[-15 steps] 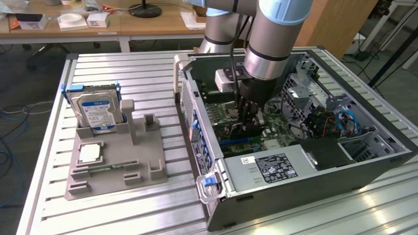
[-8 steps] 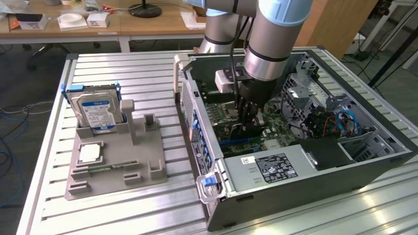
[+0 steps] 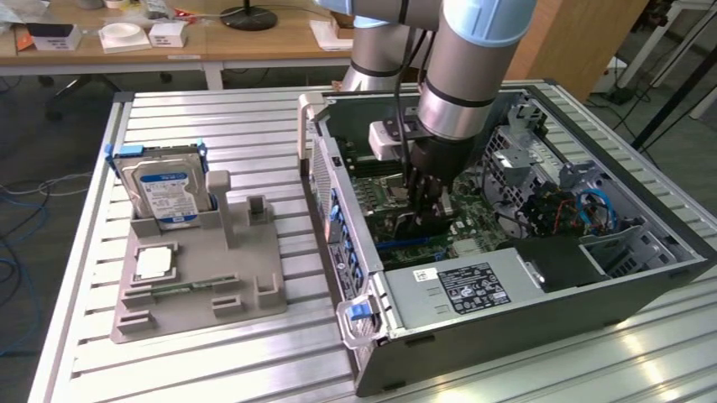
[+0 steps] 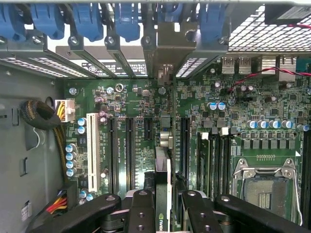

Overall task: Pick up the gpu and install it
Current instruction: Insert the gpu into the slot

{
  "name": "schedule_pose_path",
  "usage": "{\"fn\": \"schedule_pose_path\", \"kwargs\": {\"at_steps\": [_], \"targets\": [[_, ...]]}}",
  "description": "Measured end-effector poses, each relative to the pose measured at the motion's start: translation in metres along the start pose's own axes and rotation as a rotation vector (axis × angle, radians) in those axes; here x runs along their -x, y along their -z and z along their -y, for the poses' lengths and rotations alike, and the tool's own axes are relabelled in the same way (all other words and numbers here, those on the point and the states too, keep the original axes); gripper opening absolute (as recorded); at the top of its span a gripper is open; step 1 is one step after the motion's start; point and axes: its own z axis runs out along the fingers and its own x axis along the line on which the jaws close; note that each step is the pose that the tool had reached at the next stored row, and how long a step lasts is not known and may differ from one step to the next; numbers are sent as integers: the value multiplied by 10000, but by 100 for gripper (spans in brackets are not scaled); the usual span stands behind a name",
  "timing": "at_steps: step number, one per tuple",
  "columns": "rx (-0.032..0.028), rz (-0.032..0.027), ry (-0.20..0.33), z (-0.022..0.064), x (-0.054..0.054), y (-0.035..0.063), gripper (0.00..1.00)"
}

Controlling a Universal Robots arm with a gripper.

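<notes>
Wrist view: gripper clamps the gpu edge-on inside the open computer case, over the motherboard.

We see a work table of ribbed, silvery aluminium slats, with glare from overhead light along its near edge at the exterior view's right. Behind its far edge stands a wooden desk with a white frame beneath, carrying small white boxes and the round black base of a lamp. The floor is grey; loose blue and white cables lie on it beside the table at the exterior view's left. A wooden panel rises behind the far right corner.
</notes>
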Motion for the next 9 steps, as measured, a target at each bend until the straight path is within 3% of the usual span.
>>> {"fn": "schedule_pose_path", "kwargs": {"at_steps": [9], "targets": [[-5, 0, 0, -2, 0, -18, 26]]}}
